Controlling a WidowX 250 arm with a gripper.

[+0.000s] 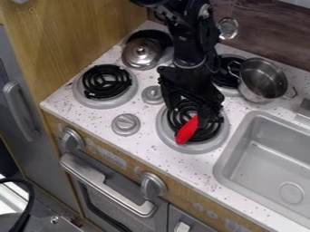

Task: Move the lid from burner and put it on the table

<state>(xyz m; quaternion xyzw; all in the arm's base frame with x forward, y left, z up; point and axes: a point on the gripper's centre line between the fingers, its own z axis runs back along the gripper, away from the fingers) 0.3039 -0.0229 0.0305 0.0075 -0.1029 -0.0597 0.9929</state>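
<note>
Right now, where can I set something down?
Bare counter lies between the front right burner, sink and front edge; a smaller patch between the front left burner and that edge. Crowded: over the front right burner, by gripper and red object; behind, lid and pot.

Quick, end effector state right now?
End effector: can't tell whether it's open or closed, or whether it holds the red object beside it.
</note>
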